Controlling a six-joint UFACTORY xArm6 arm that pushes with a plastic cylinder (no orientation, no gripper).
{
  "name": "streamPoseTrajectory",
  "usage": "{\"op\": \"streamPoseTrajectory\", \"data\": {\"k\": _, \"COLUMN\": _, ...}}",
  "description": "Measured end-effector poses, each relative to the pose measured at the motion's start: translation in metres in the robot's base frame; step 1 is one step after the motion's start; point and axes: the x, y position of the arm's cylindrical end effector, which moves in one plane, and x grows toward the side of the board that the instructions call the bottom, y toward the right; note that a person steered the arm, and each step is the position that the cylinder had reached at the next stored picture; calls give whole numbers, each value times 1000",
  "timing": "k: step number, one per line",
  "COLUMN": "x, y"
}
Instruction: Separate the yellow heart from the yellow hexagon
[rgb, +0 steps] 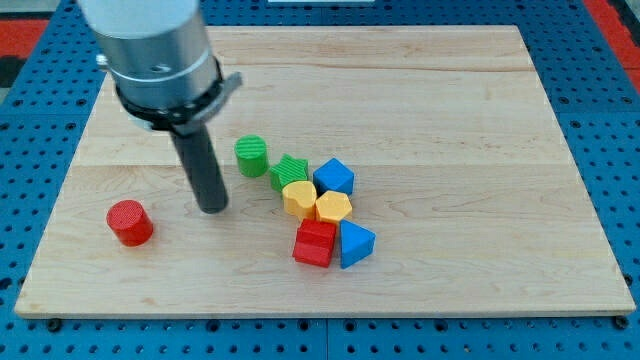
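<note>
A: Any jaws to report?
B: No jaws, just a rod; my tip (212, 208) rests on the bench (450, 120), left of centre, well apart from the cluster.
A: The task's blocks?
B: Yellow heart (298, 197) touches yellow hexagon (333, 207) at centre, green star (289, 171) above, red cube (314, 243) below. Red cylinder (129, 222) sits lower left

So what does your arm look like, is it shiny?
A bit shiny, yes. The upper part is a fat, smooth silver-grey cylinder. Below it sits a black collar with a small tab sticking out on the view's right. From that hangs a straight dark rod, round and plain, ending in my tip. I see no cables, stickers or writing on it.
</note>
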Motion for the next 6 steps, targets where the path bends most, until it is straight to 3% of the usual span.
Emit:
{"op": "streamPoseTrajectory", "data": {"k": 3, "x": 10, "y": 86}}
{"op": "streamPoseTrajectory", "data": {"k": 4, "x": -2, "y": 109}}
{"op": "streamPoseTrajectory", "data": {"k": 6, "x": -66, "y": 112}}
